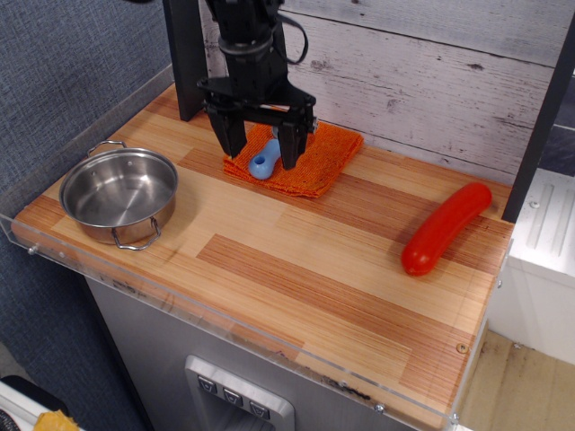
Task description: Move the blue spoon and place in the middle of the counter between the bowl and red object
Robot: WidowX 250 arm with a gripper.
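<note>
The blue spoon (266,157) lies on an orange woven cloth (310,162) at the back of the wooden counter (296,260); only its light-blue handle shows, its head hidden behind the gripper. My black gripper (262,153) is open and low over the cloth, its two fingers straddling the spoon's handle, one on each side. The steel bowl (119,193) with wire handles stands at the left. The red object (446,225) lies at the right.
A dark post (186,58) stands at the back left beside the arm. A whitewashed plank wall (431,81) backs the counter. A clear acrylic rim (81,260) runs along the front and left edges.
</note>
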